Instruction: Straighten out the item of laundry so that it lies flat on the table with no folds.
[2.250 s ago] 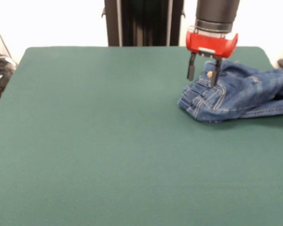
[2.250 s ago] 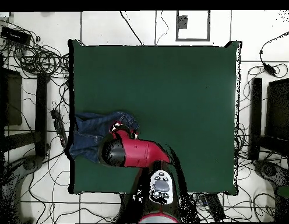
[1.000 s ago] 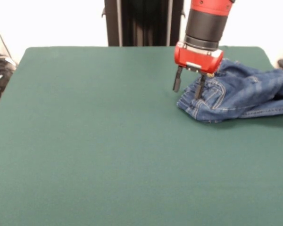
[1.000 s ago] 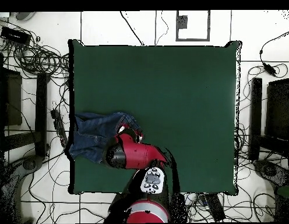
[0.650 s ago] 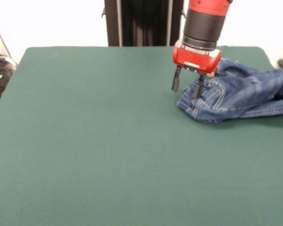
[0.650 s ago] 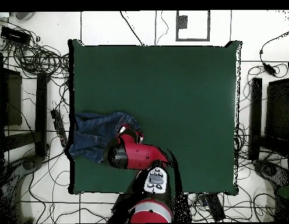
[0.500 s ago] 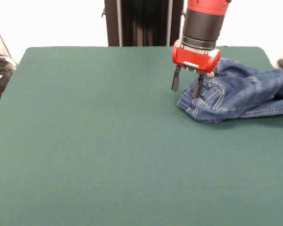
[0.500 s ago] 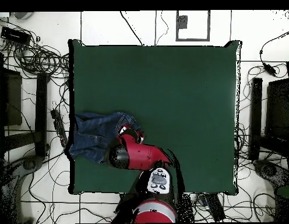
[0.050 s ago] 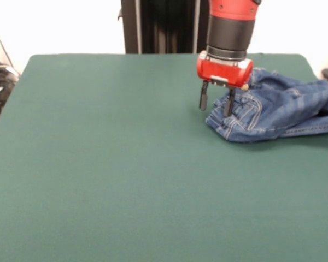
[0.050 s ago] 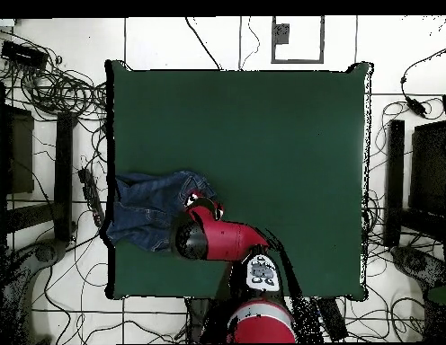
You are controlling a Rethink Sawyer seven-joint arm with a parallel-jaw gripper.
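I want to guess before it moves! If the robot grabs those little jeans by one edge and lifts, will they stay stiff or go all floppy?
Probably floppy: the jeans already lie crumpled in soft folds, so the rest would likely dangle. They look unlikely to roll or slip on the cloth-covered table, more likely to drag and bunch. The open gripper is at their edge.

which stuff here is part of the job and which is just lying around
Job: jeans, bunched near the table's edge; green table; open gripper at the jeans' waistband end.

Lying about: cables and dark equipment on the floor around the table.

jeans (image 9: 279,109) at table (image 9: 126,180) edge, bunched
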